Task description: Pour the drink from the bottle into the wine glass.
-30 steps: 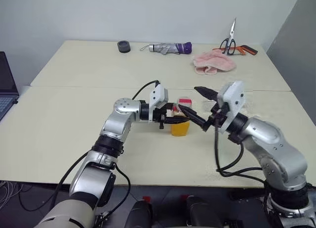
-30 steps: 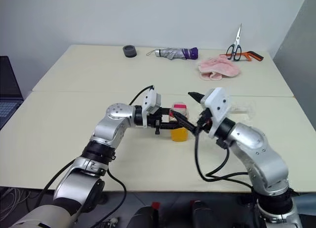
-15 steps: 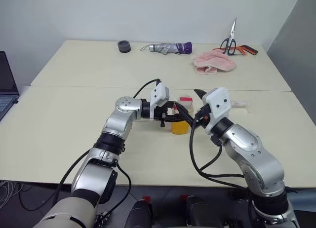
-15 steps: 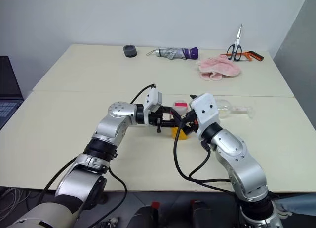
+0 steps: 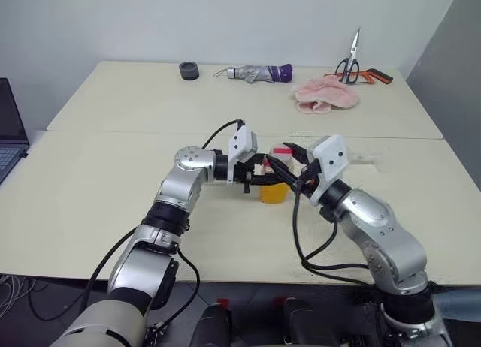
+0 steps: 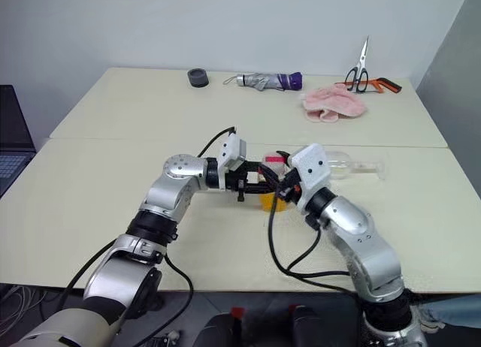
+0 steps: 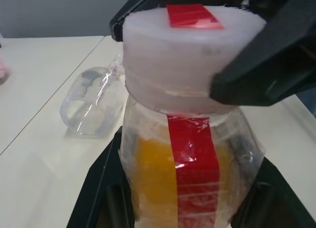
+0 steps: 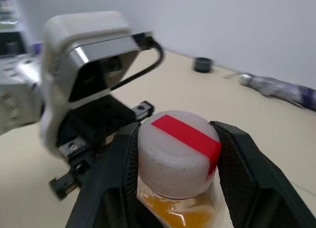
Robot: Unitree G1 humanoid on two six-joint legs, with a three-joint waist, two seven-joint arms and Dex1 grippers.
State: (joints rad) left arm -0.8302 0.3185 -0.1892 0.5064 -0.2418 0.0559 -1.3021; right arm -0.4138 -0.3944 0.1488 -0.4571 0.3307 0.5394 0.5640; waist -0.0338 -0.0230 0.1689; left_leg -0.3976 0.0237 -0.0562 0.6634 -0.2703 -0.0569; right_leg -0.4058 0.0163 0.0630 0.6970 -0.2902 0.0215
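As the right pincer [image 8: 173, 154] narrows onto the cap [image 8: 177, 149], uncapping looks begun.
Left pincer [image 7: 173, 198] clamps the bottle [image 7: 190, 164]; beyond it, the wine glass [image 7: 94, 107] lies toppled, empty.

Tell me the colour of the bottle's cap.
The cap is white with a red stripe across its top, clearest in the right wrist view.

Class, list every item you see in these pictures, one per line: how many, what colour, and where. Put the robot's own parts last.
Bottle: one, clear, red stripe, orange drink inside, table centre.
Cap: one, white with red stripe, on the bottle.
Wine glass: one, clear, lying on its side beyond the bottle.
Umbrella: one, grey and purple, far edge.
Black ring: one, far edge.
Cloth: one, pink, far right.
Scissors: one, black handles, far right.
Laptop: one, dark, left edge.
Left claw: black, gripping the bottle.
Right claw: black, around the cap.
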